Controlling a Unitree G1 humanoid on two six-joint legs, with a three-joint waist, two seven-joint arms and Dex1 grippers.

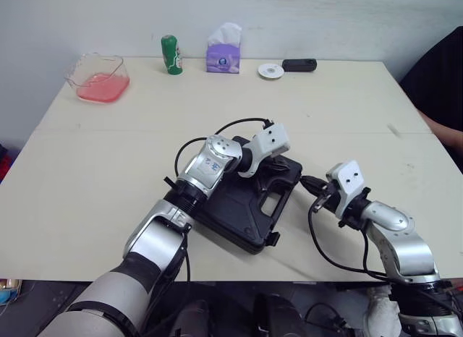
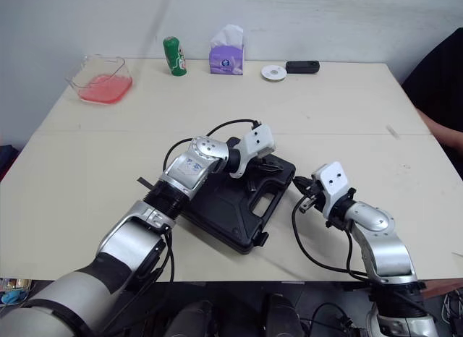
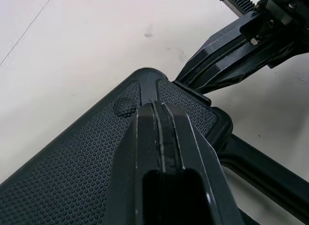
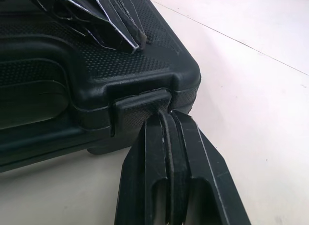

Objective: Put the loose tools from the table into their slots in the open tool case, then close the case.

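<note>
Lying closed near the front edge of the beige table is the black pebbled plastic tool case. The left arm bends across it; the left gripper, fingers together, presses its tips on the lid. The right gripper, fingers together, touches the case's latch.

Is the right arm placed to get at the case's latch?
Probably yes: the right tool, shut, has its tips at the latch on the closed tool case, with nothing between; the left tool rests on the lid, clear of it.

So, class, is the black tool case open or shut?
Shut: the tool case lies flat, lid down on base; left gripper on top, right gripper at its latch.
</note>
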